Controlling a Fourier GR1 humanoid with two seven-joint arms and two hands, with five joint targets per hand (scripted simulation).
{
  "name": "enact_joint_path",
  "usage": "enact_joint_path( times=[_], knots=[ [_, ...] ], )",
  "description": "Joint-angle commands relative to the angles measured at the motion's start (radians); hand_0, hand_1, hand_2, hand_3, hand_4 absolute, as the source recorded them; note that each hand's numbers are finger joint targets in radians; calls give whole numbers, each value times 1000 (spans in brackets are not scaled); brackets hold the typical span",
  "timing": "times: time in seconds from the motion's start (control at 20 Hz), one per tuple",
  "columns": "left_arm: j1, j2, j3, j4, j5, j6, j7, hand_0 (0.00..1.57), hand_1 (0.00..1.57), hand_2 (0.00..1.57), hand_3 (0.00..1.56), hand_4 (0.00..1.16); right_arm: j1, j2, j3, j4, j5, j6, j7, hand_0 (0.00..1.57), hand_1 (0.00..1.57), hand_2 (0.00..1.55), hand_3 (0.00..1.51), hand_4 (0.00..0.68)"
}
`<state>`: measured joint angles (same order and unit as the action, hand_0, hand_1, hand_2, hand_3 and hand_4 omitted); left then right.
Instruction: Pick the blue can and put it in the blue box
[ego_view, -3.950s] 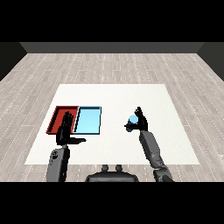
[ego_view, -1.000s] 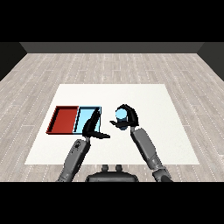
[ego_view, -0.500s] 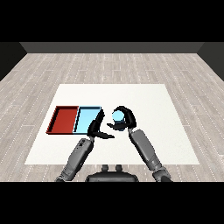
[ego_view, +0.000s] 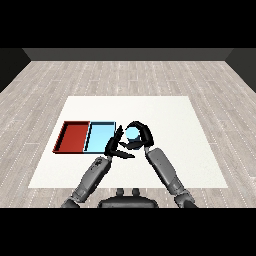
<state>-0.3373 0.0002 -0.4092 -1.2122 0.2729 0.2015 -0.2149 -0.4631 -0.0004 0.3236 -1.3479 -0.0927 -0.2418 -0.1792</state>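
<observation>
Right hand (ego_view: 142, 136) had its fingers curled round the blue can (ego_view: 132, 133), held above the table (ego_view: 165, 110) just right of the light blue tray (ego_view: 98, 137). Left hand (ego_view: 116, 146), fingers straight, sat beside the can.

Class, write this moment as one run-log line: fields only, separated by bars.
right hand: curled round blue can | left hand: open beside can | can: right of light blue tray, not in it | red tray: left of blue tray
</observation>
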Motion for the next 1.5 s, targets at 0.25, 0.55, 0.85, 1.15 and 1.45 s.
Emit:
enact_joint_path(
  times=[0.25,0.55,0.85,1.15,1.45],
  knots=[
    [25,0,-79,-42,21,55,-15,0,0,0,0,0,-64,0,57,84,-42,-44,-65,1436,1436,1471,1425,615],
    [-1,0,-70,22,-2,47,-45,0,0,0,0,0,-101,0,64,158,-97,-27,-94,1469,1469,1465,1415,584],
    [-103,0,-69,126,89,31,-97,0,0,0,0,0,-92,0,123,140,-81,-61,-79,1446,1446,1441,1397,562],
    [-142,0,-48,173,46,58,-47,0,0,0,0,108,19,-13,126,-7,-42,-5,-24,1485,1485,1468,1407,536],
    [-181,1,-163,149,-9,246,41,0,0,0,0,0,-49,-1,179,20,-114,-85,-24,1483,1483,1458,1406,572]
  ],
)
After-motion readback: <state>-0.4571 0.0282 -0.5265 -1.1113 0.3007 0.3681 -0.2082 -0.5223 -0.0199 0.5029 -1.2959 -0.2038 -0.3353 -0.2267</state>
